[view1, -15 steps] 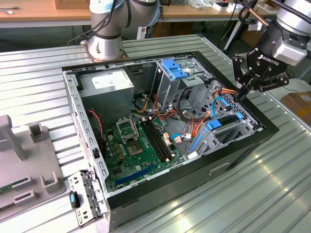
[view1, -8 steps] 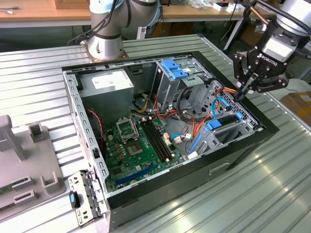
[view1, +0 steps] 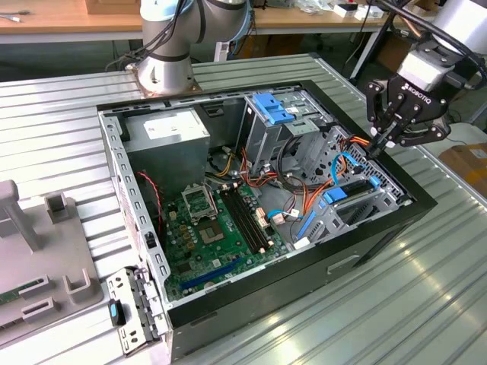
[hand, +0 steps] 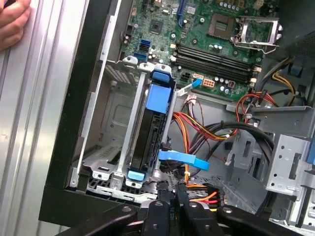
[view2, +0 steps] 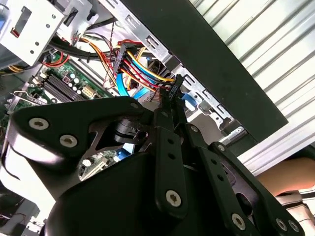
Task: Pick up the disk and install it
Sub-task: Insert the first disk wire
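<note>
The disk (hand: 149, 132) stands on edge in a slot of the metal drive cage (hand: 106, 115) at the case's front corner, dark body between blue bracket ends. In the exterior view the disk (view1: 351, 204) lies low in the cage on the exterior view's right. My gripper (view1: 378, 144) hovers just above and behind that cage, beside the orange, red and blue cables (view2: 135, 69). Its fingertips (hand: 161, 192) are pressed together right by a black cable connector; whether they pinch it is unclear. The gripper (view2: 173, 91) is apart from the disk.
The open computer case (view1: 396, 228) holds the motherboard (view1: 217, 228), a grey power-supply box (view1: 171, 133) and a cage with a blue latch (view1: 272, 108). A person's hand (hand: 12, 22) rests on the ribbed table beside the case. A grey fixture (view1: 46, 251) stands at the exterior view's left.
</note>
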